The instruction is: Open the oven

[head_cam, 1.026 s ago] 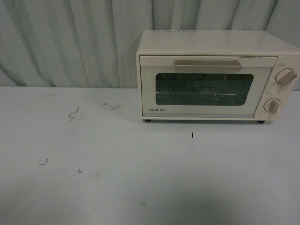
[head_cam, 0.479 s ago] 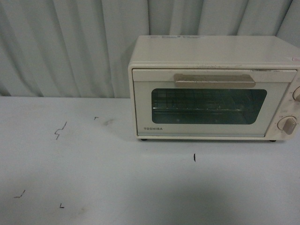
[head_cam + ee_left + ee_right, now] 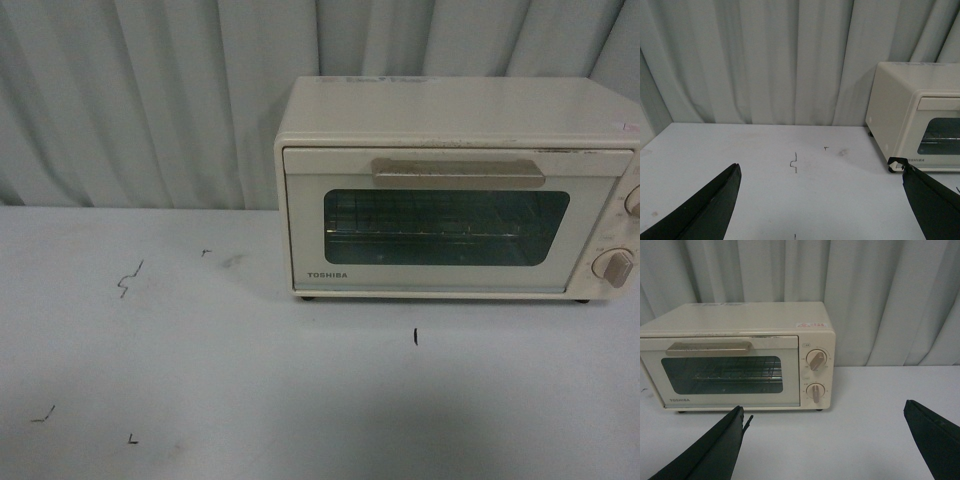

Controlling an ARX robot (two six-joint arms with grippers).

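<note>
Oven (image 3: pixel 455 190) closed, wire rack (image 3: pixel 430 236) inside; left gripper (image 3: pixel 820 168), right gripper (image 3: pixel 823 407) both wide.

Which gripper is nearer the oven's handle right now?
Right, likely. The right gripper faces the oven front, handle ahead; the left gripper hangs off to the oven's side, over table.

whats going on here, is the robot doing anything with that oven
Nothing is being handled at the moment. The cream Toshiba oven sits on the white table with its glass door shut and the bar handle untouched. The left gripper and right gripper are both open and empty, short of the oven, and neither arm shows in the front view. The right gripper faces the door and knobs, the left sits off to the oven's side.
</note>
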